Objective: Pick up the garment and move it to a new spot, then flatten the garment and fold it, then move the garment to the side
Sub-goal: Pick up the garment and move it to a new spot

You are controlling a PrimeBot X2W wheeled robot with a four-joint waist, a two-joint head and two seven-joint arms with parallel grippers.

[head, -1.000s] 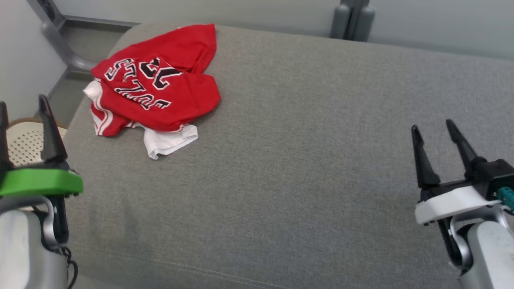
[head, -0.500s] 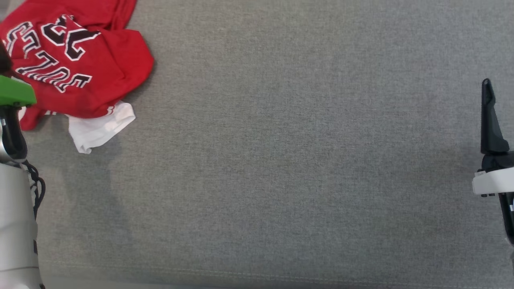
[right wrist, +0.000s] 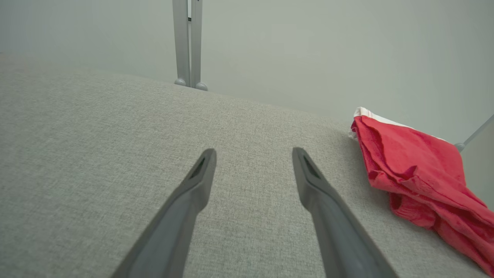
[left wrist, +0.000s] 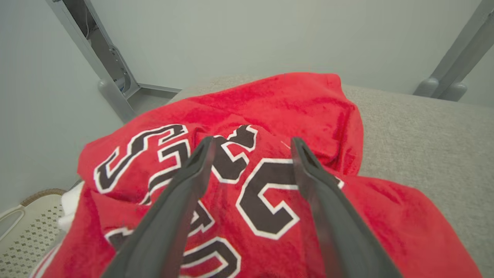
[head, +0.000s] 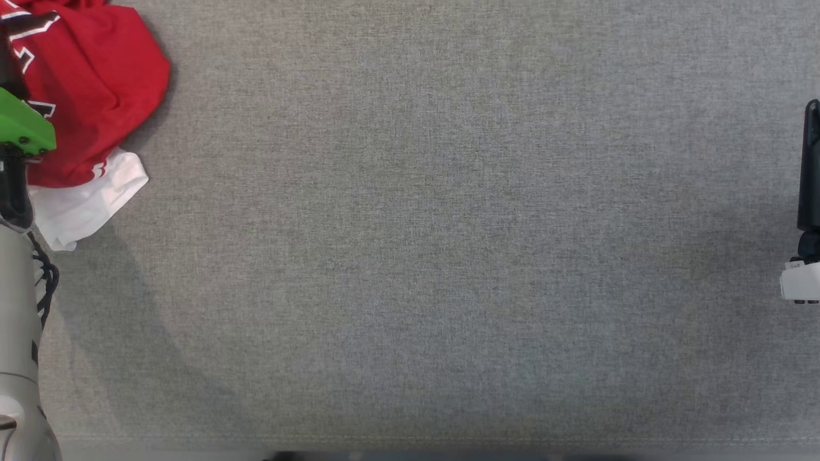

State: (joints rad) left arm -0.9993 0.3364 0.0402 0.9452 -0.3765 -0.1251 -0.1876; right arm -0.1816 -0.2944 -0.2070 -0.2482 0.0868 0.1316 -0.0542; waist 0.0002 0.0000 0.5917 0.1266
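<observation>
Head view shows the garment (head: 96,83), a crumpled red shirt with black letters edged in white, bunched at the far left of a grey fabric cushion (head: 448,256). A white part (head: 90,205) pokes out from under the red on the near side. A green mount (head: 22,128) sits in front of the garment at the left edge, with a pale forearm (head: 16,358) below it. At the right edge a single dark finger (head: 812,166) rises above a white mount (head: 801,282), over bare cushion. Left wrist view looks along the left tool (left wrist: 251,144), whose two fingers are spread wide and grasp nothing. They reach out over the lettered middle of the garment, and it is not clear whether the tips touch the cloth. A white perforated basket (left wrist: 23,231) shows at the lower left, beyond the cushion's edge, and a grey frame post (left wrist: 112,88) stands against the pale wall (left wrist: 247,38) behind. Right wrist view has the right tool (right wrist: 254,152) released as well, its fingers parted with nothing between them above plain grey fabric. Another red cloth lies well apart from it, at the right side of that view, with a white hem along its far edge.
</observation>
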